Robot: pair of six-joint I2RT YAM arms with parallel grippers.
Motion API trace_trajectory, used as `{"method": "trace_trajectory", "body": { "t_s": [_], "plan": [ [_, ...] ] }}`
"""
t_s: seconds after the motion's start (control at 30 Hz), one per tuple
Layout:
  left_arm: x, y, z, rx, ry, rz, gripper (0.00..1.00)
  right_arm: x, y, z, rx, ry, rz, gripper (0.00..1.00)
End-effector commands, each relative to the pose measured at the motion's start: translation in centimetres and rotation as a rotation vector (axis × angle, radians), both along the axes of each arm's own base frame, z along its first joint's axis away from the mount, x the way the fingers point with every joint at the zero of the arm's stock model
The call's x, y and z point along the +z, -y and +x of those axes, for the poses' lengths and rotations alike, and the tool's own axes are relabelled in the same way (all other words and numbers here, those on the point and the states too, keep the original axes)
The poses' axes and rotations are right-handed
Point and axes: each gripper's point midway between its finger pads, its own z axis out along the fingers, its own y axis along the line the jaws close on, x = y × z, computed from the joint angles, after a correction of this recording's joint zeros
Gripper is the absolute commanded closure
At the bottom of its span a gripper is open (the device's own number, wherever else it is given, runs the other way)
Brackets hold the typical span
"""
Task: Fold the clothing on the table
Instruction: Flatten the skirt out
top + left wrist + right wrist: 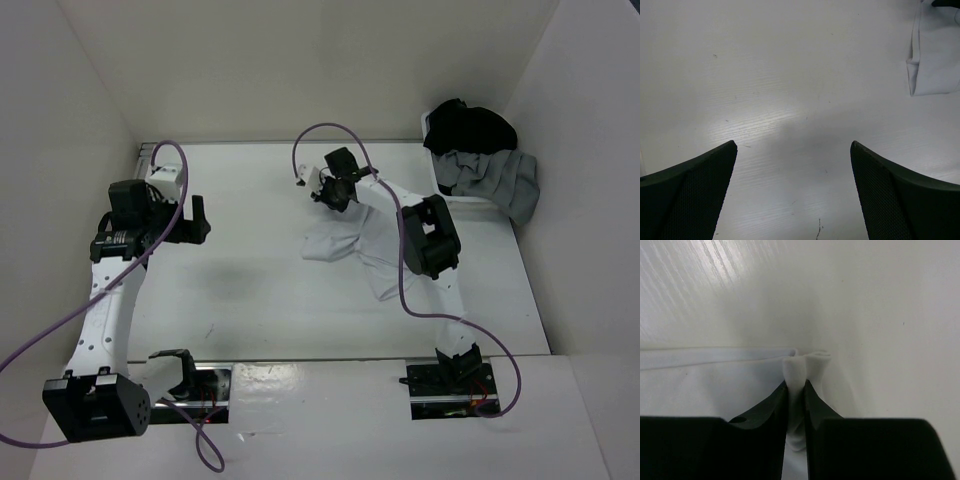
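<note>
clothing (335,242): 1 | grey garment (497,180): 1 | black garment (470,128): 1 | table (250,300): 1

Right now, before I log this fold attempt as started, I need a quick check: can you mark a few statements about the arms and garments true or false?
1. The right gripper pinches a fold of the white clothing. True.
2. The left gripper is shut on the clothing. False: it is open over bare table, holding nothing.
3. A black garment and a grey garment are heaped at the far right corner. True.
4. The clothing lies under the left arm. False: it lies right of centre, under the right arm.
</note>
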Motion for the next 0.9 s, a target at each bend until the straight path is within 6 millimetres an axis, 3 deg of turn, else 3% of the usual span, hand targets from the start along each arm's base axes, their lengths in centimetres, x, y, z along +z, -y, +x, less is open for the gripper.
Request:
{"method": "trace_trajectory", "body": {
  "t_s": [0.0, 0.03, 0.23, 0.27, 0.37, 0.4, 0.5, 0.6, 0.67, 0.8, 0.83, 0.87],
  "plan": [
    [0.2, 0.3, 0.4, -0.023, 0.020, -0.015, 0.00, 1.1, 0.3, 0.2, -0.025, -0.008, 0.012, 0.80],
    [0.2, 0.3, 0.4, -0.023, 0.020, -0.015, 0.00, 1.7, 0.4, 0.2, -0.043, -0.007, 0.015, 0.80],
    [0.4, 1.1, 0.3, -0.061, 0.024, -0.043, 0.00, 13.4, 0.1, -0.7, -0.094, 0.135, 0.178, 0.82],
    [0.4, 1.1, 0.3, -0.061, 0.024, -0.043, 0.00, 16.5, -0.3, -1.7, -0.070, 0.151, 0.231, 0.82],
    [1.1, 1.9, 0.0, -0.097, 0.049, -0.066, 0.00, 21.1, -2.2, -4.8, -0.020, 0.150, 0.322, 0.82],
    [1.3, 1.9, 0.1, -0.098, 0.058, -0.064, 0.00, 24.3, -2.6, -6.4, 0.004, 0.183, 0.373, 0.82],
    [2.3, 2.3, -0.4, -0.118, 0.100, -0.069, 0.00, 28.1, -4.6, -10.0, 0.044, 0.226, 0.434, 0.82],
    [3.2, 2.6, -0.9, -0.128, 0.149, -0.065, 0.00, 29.2, -6.3, -13.1, 0.077, 0.191, 0.457, 0.80],
    [4.1, 2.8, -1.4, -0.137, 0.192, -0.061, 0.00, 31.2, -6.9, -14.4, 0.074, 0.208, 0.496, 0.80],
    [5.9, 3.6, -2.2, -0.156, 0.291, -0.084, 0.00, 32.2, -9.0, -19.1, 0.143, 0.242, 0.486, 0.79],
    [6.7, 3.6, -2.5, -0.160, 0.347, -0.072, 0.00, 33.3, -9.0, -20.0, 0.157, 0.258, 0.506, 0.79],
    [7.1, 3.9, -2.7, -0.168, 0.373, -0.084, 0.00, 33.1, -9.2, -20.5, 0.168, 0.247, 0.500, 0.79]
  ]
}}
